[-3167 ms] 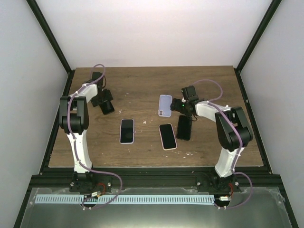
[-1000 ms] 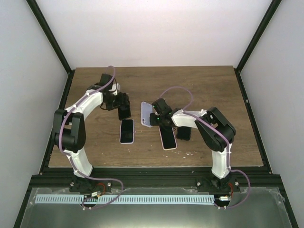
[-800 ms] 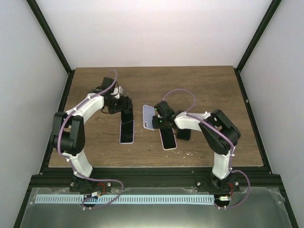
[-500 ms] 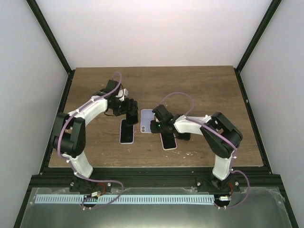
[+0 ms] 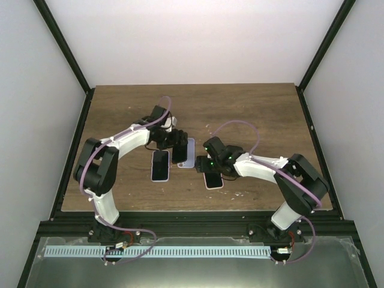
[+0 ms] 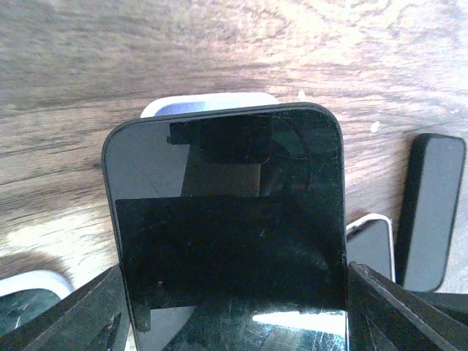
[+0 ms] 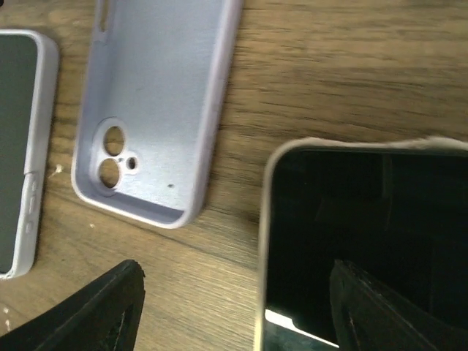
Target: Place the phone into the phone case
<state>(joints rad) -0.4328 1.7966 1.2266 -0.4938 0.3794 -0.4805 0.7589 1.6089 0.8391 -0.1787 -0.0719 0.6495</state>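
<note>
Well, the left gripper is gripping the black phone by its long sides, jaws clamped on it, and holding it over the lilac case, which is lying open side up around the middle of the counter. The right gripper is hovering with its jaws apart over a cream-edged phone nearer the front edge. A white-edged phone is lying just left of the case

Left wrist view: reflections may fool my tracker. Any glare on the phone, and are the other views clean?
Left wrist: phone screen mirrors dark shapes, with a bright glint low down. Right wrist: case slightly soft, bright glint on the phone. Top: even light, sharp.
</note>
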